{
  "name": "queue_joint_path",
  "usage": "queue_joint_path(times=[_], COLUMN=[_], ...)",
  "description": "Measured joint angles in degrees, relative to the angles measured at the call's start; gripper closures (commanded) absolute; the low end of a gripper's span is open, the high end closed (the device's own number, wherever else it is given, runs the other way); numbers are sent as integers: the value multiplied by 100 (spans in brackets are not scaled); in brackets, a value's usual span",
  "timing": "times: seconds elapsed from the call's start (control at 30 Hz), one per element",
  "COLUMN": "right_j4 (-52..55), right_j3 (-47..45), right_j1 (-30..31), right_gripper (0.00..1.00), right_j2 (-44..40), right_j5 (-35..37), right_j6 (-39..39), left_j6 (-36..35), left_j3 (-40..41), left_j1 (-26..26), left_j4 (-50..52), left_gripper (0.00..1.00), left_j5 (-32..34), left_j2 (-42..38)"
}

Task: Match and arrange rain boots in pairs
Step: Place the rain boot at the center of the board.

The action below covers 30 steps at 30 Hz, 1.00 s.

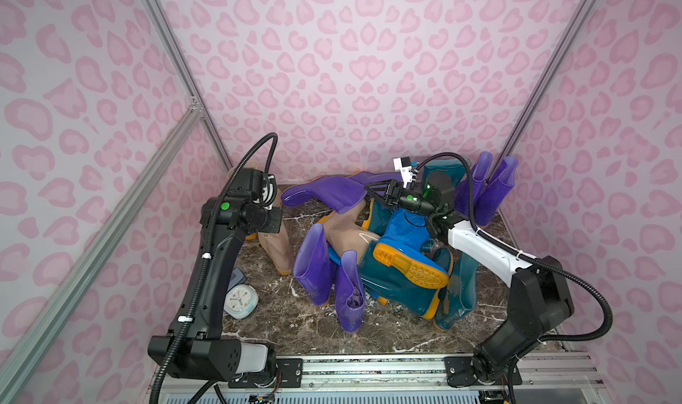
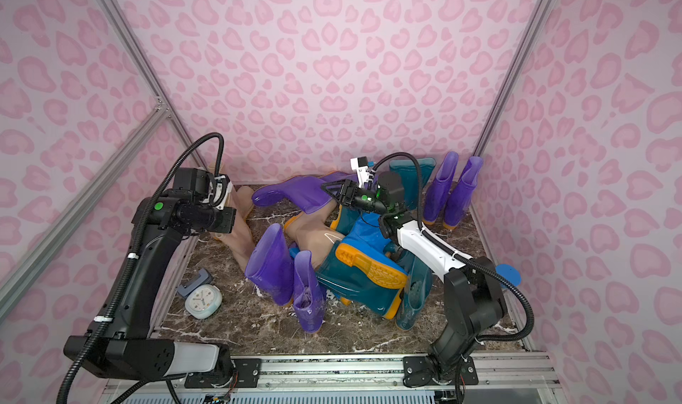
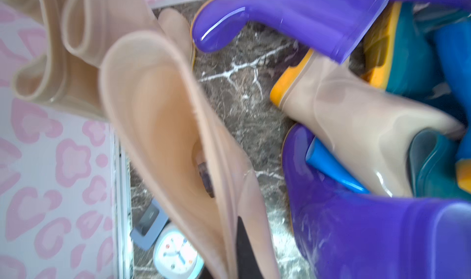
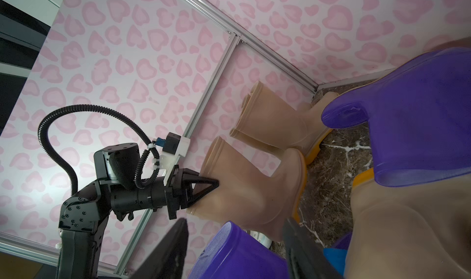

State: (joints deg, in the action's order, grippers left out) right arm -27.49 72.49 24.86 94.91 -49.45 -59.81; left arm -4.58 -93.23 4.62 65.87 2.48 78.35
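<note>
Standing shaft-vertical, toe toward the back wall, the glossy beige rubber rain boot is clamped at its cuff by your left claw; your right claw is open.

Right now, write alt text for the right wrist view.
The left gripper is shut on the rim of a beige boot beside the pink patterned wall. Two more beige boots stand beyond it; purple boots crowd the foreground.

Pink spotted walls; brown marbled floor.
</note>
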Motion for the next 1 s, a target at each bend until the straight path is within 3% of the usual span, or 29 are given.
queue_joint_path(times=[0.17,0.37,0.47,0.6,0.63,0.7,0.8,0.87,1.0], right_j4=[-31,-85,321,1366,1637,2181,2695,3051,3530], right_j3=[-46,-96,31,459,538,684,708,704,704], right_j1=[0,-2,-4,17,15,24,48,98,234], right_gripper=[38,38,38,38,38,38,38,38,38], right_j2=[0,-2,-20,-22,-22,-4,-7,-7,-72], right_j5=[-59,-155,-101,514,658,1132,1650,1967,2470], right_j6=[-2,-28,280,1185,1388,1801,2282,2546,2988], left_j6=[-33,149,275,481,511,575,697,798,960], left_j3=[280,1174,1436,1495,1495,1495,1368,1115,155], left_j1=[-201,-223,-219,-214,-214,-214,-214,-214,-219], left_j4=[37,61,-42,-44,-35,2,4,22,-9], left_gripper=[97,97,97,96,89,52,32,25,22], left_j5=[-101,-221,-70,260,295,352,367,299,-105], left_j2=[-216,-490,-732,-907,-927,-946,-938,-907,-817])
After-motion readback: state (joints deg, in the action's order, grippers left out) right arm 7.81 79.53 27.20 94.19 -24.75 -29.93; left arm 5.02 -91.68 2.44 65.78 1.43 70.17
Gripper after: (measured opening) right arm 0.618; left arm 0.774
